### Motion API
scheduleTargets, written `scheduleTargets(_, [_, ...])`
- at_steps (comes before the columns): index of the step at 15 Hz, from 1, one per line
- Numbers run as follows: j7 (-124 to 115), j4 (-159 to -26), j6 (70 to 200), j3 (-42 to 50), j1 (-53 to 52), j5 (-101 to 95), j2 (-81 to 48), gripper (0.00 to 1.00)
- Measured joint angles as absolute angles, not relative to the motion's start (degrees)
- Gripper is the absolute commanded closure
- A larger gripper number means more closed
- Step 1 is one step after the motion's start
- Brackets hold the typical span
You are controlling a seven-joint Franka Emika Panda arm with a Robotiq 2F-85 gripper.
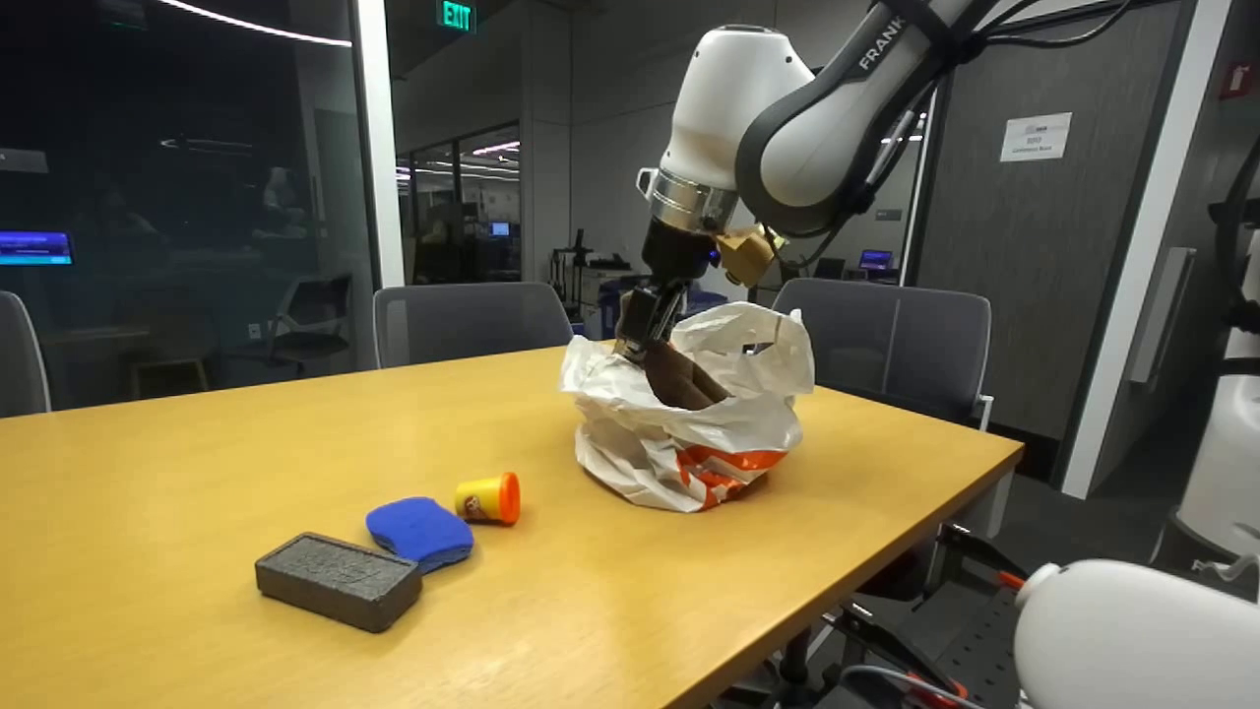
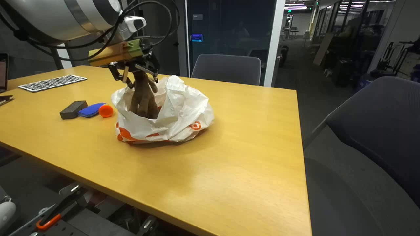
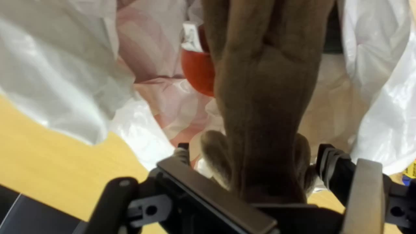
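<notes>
A brown plush toy stands partly inside a crumpled white plastic bag with red-orange markings, in both exterior views. My gripper is open above the bag's mouth, with the toy's upper end between its fingers. A gap shows between the left finger and the toy in the wrist view; on the right a small brown part lies close to the fingertip, and I cannot tell whether they touch. Inside the bag, a red rounded object with a white tag is partly hidden behind the toy. The toy's lower end is hidden by the bag.
On the wooden table lie a yellow tub with an orange lid, a blue pad and a dark grey block, close together. A keyboard lies farther along. Chairs stand around the table.
</notes>
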State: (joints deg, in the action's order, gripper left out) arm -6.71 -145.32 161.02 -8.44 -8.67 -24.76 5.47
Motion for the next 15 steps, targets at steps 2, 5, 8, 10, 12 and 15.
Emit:
scheduleTargets(2, [-10.46,-144.37,158.28,-8.95,-7.88,-34.41,7.45,0.00])
scheduleTargets(5, [-13.84,-143.36,155.29,-11.05,-7.96,-43.44,11.09,0.00])
scheduleTargets(8, [-11.62,-143.29,157.48,-12.48,-10.85,-39.72,14.53,0.00])
scheduleTargets(10, [-6.24,-143.38,160.58,-12.50,-14.02,-31.24,15.53,0.00])
scheduleTargets(12, [-0.25,-143.65,162.30,-10.99,-18.89,-21.83,14.96,0.00])
scheduleTargets(15, [9.75,-144.67,163.73,-7.14,-27.11,-7.94,11.29,0.00])
